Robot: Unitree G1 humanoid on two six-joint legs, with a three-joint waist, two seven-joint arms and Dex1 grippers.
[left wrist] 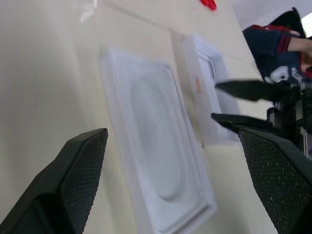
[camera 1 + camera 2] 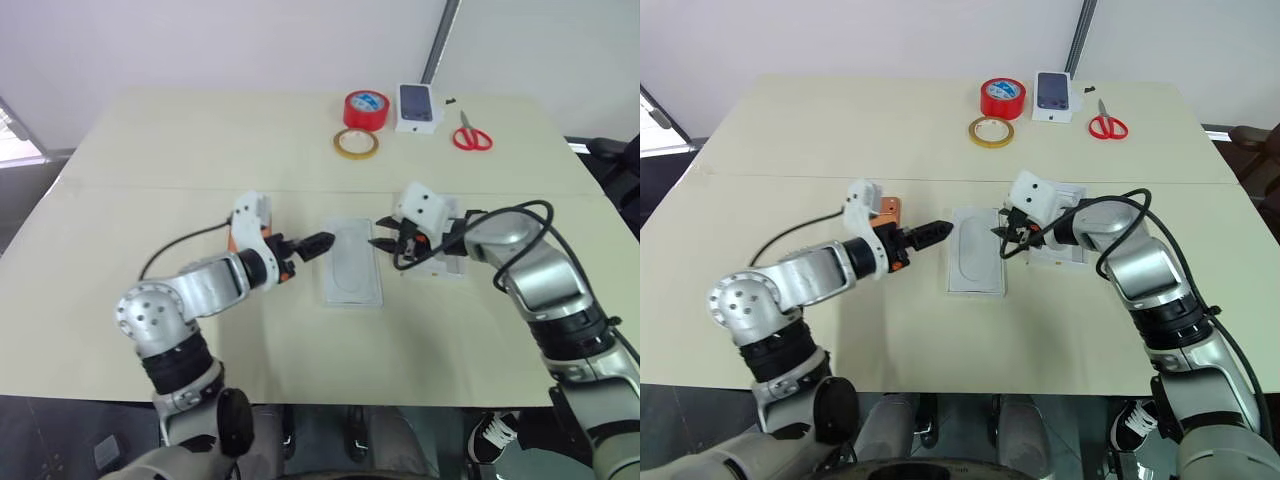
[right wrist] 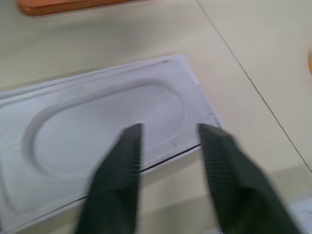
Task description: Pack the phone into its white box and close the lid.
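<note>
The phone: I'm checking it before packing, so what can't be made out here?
- phone: head views, mostly hidden behind the left arm; lenses unseen.
- white box: head views, right arm covers its inside.
- white recessed piece: right wrist view blurred; contact with right tool unclear.

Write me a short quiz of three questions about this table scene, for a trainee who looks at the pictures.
1. True or false: the red scissors lie at the far side of the table.
2. What lies just in front of the left gripper? A) a red tape roll B) the white insert with an oval recess C) the scissors
3. Fill in: the left gripper's fingers stand ____.

Key: 1 true; 2 B; 3 open.
</note>
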